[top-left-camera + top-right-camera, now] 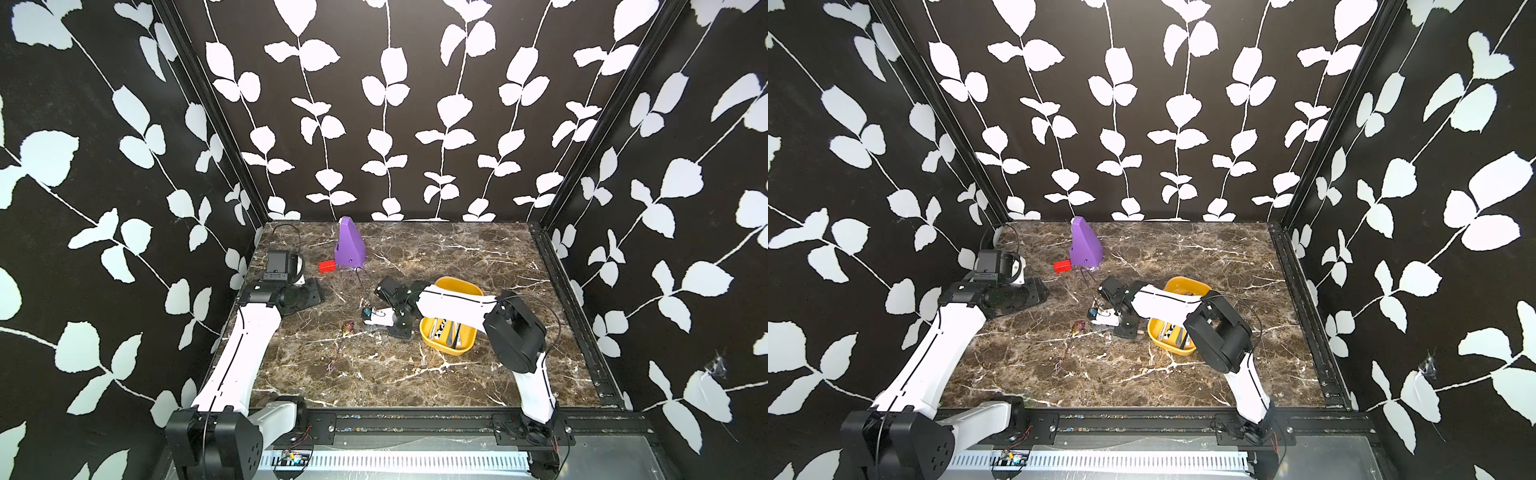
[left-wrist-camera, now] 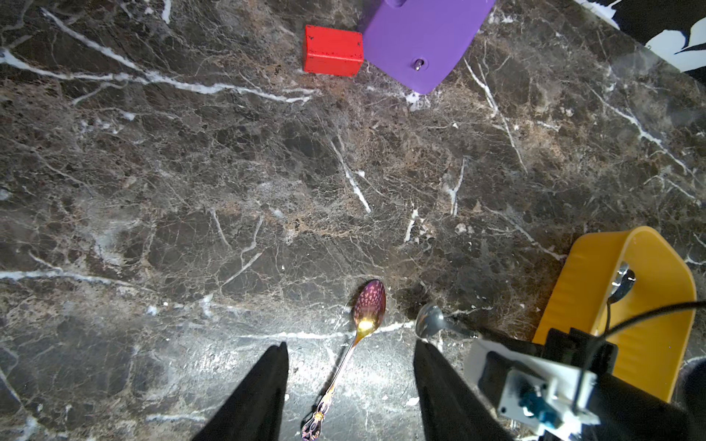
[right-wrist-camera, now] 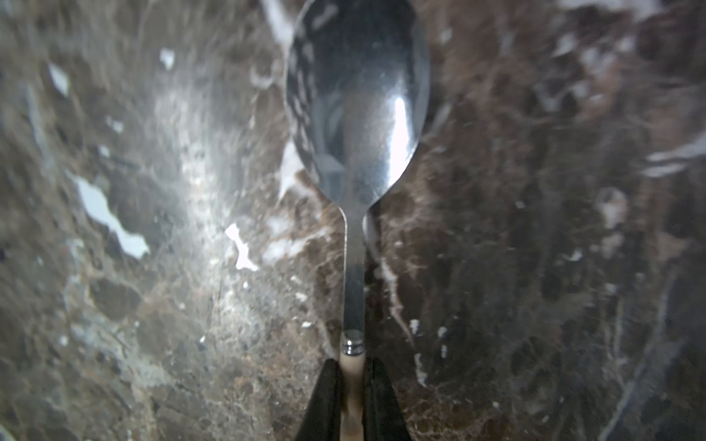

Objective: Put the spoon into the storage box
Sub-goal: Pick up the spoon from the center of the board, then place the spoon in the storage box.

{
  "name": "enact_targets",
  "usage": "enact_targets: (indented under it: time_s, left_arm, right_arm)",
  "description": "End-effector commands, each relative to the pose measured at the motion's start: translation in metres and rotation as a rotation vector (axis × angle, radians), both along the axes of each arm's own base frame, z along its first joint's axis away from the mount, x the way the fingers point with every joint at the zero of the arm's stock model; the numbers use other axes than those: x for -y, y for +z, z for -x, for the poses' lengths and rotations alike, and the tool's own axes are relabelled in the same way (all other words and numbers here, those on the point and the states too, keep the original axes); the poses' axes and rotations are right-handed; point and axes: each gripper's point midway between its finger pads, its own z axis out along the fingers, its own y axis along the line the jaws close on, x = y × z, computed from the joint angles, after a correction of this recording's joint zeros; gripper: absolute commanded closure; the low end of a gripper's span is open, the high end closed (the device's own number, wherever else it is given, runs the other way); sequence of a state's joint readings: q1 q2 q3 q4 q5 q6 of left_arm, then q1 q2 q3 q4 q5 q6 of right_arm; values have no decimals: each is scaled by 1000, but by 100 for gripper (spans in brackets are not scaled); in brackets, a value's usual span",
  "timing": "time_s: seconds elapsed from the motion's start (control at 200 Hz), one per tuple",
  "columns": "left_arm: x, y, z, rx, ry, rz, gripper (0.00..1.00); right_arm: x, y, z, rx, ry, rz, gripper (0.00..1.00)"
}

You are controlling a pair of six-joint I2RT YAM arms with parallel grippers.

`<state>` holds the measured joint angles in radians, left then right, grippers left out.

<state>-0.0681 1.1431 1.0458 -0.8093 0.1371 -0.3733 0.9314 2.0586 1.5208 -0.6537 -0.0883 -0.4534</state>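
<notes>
1. The step in hand looks like the grasp. In the right wrist view the right gripper (image 3: 351, 385) has its black fingers pressed against the pale handle of a shiny steel spoon (image 3: 357, 114), pinching it just behind the metal collar; the bowl points to the top of the frame, low over the dark brown marble tabletop (image 3: 153, 267).
2. Whether the steel spoon has left the tabletop I cannot tell.
3. The shallow bright yellow plastic storage box (image 1: 457, 286) sits right of centre in both top views, just beside that gripper and partly under the right arm. It already holds some cutlery.
4. The left gripper (image 2: 351, 385) is spread and empty in the left wrist view, its fingers either side of an ornate rose-gold spoon (image 2: 368, 305) lying at the lower centre of that frame.
5. The next move probably calls for lifting the steel spoon clear of the box's low wall, swinging it over and lining it up lengthwise before letting go.
6. A purple wedge-shaped object (image 1: 350, 245) and a small red block (image 1: 327, 266) stand side by side, upper left of the tabletop.
</notes>
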Motion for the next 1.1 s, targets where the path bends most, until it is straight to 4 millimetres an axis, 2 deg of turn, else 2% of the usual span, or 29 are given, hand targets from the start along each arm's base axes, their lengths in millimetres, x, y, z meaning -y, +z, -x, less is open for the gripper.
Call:
enact_targets:
  time_s: [0.0, 0.1, 0.24, 0.345, 0.47, 0.555, 0.61, 0.65, 0.69, 0.77, 0.785, 0.94, 1.045, 1.06, 1.095]
  left_arm:
    - [-4, 1, 3, 12, 6, -14, 42]
    - [-4, -3, 4, 9, 8, -12, 42]
    - [0, -9, 3, -1, 7, 15, 42]
    - [6, -11, 2, 6, 3, 53, 42]
    - [11, -20, 0, -1, -5, 80, 42]
    - [14, -27, 1, -20, -18, 97, 44]
    - [16, -30, 2, -32, -23, 107, 44]
    - [16, -33, 4, -40, -24, 108, 44]
    - [16, -36, 4, -42, -26, 109, 44]
    - [18, -42, 5, -39, -34, 118, 44]
    - [19, -43, 6, -40, -36, 120, 44]
    - [19, -50, 8, -51, -39, 121, 44]
    - [20, -54, 8, -64, -47, 116, 44]
    - [19, -54, 9, -66, -47, 116, 44]
    - [19, -55, 9, -69, -47, 114, 44]
  right_arm:
    - [-23, 71, -27, 88, -146, -206, 93]
    - [-20, 105, -45, 109, -274, -295, 94]
    - [1, 155, -66, 160, -447, -346, 94]
    - [28, 180, -79, 175, -608, -403, 95]
    - [78, 189, -92, 126, -873, -450, 94]
    - [114, 181, -93, 91, -1049, -430, 93]
    - [137, 166, -85, 55, -1139, -391, 93]
    - [149, 151, -80, 29, -1196, -358, 93]
    - [159, 151, -73, 15, -1245, -372, 92]
    - [177, 128, -61, -39, -1360, -342, 91]
    - [182, 117, -55, -54, -1387, -320, 91]
    - [184, 78, -39, -165, -1511, -312, 91]
    - [176, 59, -34, -252, -1543, -276, 91]
    - [174, 48, -33, -273, -1554, -247, 91]
    - [170, 43, -32, -299, -1558, -238, 91]
